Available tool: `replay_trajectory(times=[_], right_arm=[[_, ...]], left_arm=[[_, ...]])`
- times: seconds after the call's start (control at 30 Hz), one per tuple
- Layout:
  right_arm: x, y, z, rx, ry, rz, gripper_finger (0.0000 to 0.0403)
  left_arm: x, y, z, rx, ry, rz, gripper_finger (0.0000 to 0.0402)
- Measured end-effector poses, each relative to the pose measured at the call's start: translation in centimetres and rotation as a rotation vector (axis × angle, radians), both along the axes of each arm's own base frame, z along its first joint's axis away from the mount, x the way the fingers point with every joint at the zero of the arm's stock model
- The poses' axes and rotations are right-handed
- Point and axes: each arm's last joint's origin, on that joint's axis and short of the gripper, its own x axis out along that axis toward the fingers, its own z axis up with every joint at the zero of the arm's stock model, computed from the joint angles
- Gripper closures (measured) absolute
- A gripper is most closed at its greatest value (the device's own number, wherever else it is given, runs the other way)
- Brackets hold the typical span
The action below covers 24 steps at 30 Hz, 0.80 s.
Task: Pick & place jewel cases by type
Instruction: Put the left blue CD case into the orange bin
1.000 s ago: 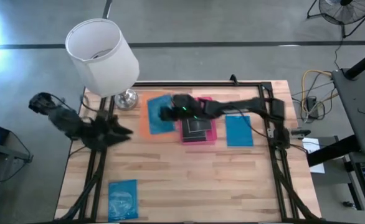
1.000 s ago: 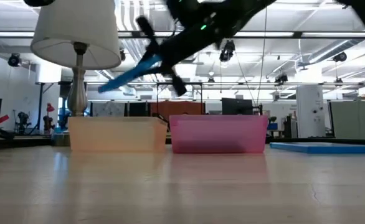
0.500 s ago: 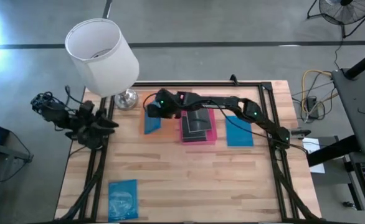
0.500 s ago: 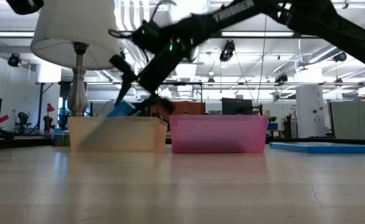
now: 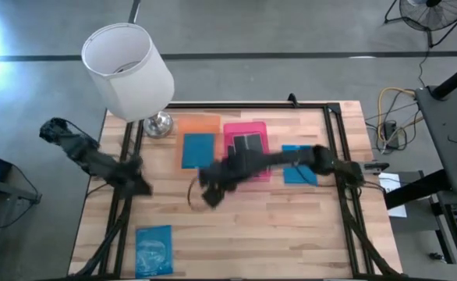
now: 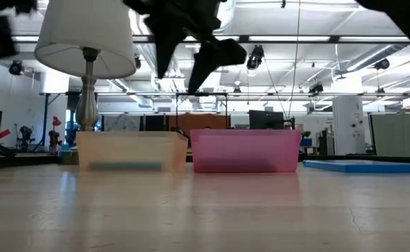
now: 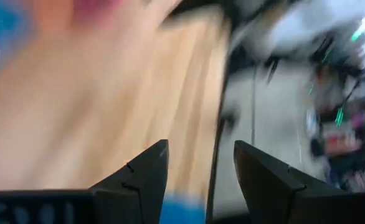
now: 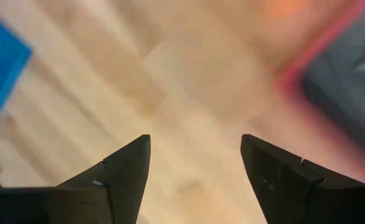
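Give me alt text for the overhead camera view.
The right gripper hangs open and empty over the wooden table, near an orange tray holding a blue jewel case and a pink tray holding dark cases. Other blue cases lie loose.

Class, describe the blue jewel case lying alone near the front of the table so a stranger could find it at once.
Start in the high view from the white drum-shaped lampshade at the wooden table's back left corner, then go to the opposite front left corner. The flat square blue plastic jewel case lies there alone on bare wood, far from both trays and the other cases.
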Motion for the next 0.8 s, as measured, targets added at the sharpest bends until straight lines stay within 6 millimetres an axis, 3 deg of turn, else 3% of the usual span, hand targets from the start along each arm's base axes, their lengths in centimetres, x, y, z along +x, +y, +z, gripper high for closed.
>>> replay_trajectory(times=[0.17, 0.33, 0.5, 0.6, 0.8], right_arm=[[0.0, 7.4, -3.0, 0.059, -0.067, 0.005, 0.0165], [-1.8, 12.3, -5.6, 0.062, -0.038, -0.041, 0.0171], [-2.5, 13.9, -6.3, 0.051, -0.057, -0.118, 0.0172], [-2.4, 14.2, -6.2, 0.042, -0.086, -0.131, 0.0172], [-2.2, 13.9, -6.0, 0.041, -0.097, -0.137, 0.0174]], left_arm=[[1.5, -3.6, -5.4, -0.194, 0.411, -0.268, 0.0244], [0.9, -6.9, -9.6, -0.116, 0.594, -0.386, 0.0247], [1.5, -9.2, -12.6, -0.184, 0.541, -0.378, 0.0247], [2.5, -10.3, -13.2, -0.246, 0.415, -0.356, 0.0247], [3.6, -9.9, -16.5, -0.134, 0.408, -0.274, 0.0247]])
